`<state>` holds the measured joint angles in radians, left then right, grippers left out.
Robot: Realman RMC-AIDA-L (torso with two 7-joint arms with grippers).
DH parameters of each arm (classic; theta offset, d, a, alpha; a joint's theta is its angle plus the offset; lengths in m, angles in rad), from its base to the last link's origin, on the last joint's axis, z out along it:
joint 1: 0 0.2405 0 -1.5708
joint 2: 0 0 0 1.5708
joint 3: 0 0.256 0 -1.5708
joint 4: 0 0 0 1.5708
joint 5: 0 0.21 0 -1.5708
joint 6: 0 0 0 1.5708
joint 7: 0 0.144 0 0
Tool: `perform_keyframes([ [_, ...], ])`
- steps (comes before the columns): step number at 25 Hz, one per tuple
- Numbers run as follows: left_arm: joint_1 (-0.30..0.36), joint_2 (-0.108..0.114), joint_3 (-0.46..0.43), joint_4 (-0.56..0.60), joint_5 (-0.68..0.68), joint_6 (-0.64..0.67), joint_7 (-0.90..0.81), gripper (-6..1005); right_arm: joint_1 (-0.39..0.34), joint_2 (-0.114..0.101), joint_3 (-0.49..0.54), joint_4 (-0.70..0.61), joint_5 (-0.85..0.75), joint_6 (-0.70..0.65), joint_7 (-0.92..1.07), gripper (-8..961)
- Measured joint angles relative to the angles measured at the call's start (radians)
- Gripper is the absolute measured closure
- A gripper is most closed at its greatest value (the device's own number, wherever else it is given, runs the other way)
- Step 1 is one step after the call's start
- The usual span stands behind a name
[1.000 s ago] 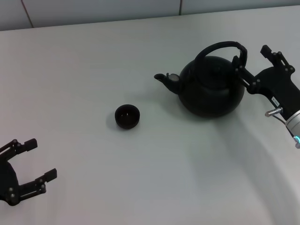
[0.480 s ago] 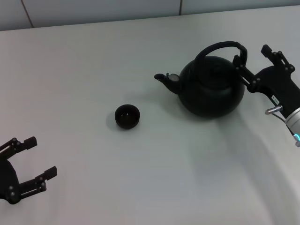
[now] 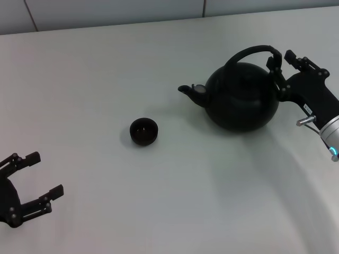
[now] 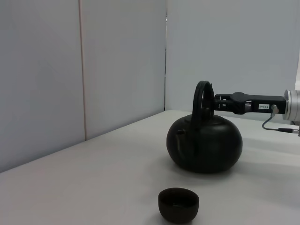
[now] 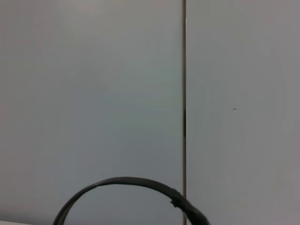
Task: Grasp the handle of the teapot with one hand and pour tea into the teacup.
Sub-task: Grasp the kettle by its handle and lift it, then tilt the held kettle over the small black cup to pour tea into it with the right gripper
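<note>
on the right half of the white desk (image 3: 95,69) sits the teapot (image 3: 242,98), its spout pointing left toward the teacup (image 3: 143,131), which stands well apart from it, nearer and to the left. at the right edge of the head view the right pincer (image 3: 279,67) reaches in level with the pot's top, its fingers either side of the right end of the handle (image 3: 253,51); whether they clench it or just bracket it i cannot tell. the left wrist view shows the same arm coming in horizontally at the handle (image 4: 203,96) above the teapot (image 4: 205,145), with the teacup (image 4: 178,204) in front. low at the near left, the left pincer (image 3: 33,180) hangs released, jaws spread, well apart from the cup.
</note>
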<state>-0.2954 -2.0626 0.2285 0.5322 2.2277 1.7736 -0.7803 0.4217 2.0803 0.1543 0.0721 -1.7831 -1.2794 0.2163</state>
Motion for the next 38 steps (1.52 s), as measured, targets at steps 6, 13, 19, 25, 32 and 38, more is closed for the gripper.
perform_keyframes([
  [6, -0.003, -0.001, 0.000, 0.000, -0.001, -0.002, -0.003, 137, 0.006, 0.000, 0.002, -0.003, 0.004, -0.001, 0.000, 634],
  [13, -0.002, -0.002, 0.000, 0.000, -0.002, -0.003, -0.004, 137, 0.011, 0.000, 0.008, -0.004, 0.004, -0.011, -0.002, 848],
  [19, 0.003, -0.003, -0.006, -0.018, -0.003, -0.004, 0.001, 137, 0.048, -0.005, 0.029, -0.053, 0.003, -0.068, 0.038, 871],
  [25, 0.005, -0.003, -0.012, -0.026, -0.003, -0.005, 0.004, 137, 0.117, -0.008, -0.008, -0.112, -0.004, -0.026, 0.098, 871],
  [32, 0.011, -0.004, -0.012, -0.028, -0.003, -0.002, 0.004, 137, 0.168, -0.009, -0.061, -0.124, -0.006, 0.012, 0.112, 872],
  [38, 0.013, -0.003, -0.014, -0.040, -0.003, -0.001, 0.004, 137, 0.217, -0.012, -0.230, -0.238, -0.007, 0.029, 0.319, 872],
])
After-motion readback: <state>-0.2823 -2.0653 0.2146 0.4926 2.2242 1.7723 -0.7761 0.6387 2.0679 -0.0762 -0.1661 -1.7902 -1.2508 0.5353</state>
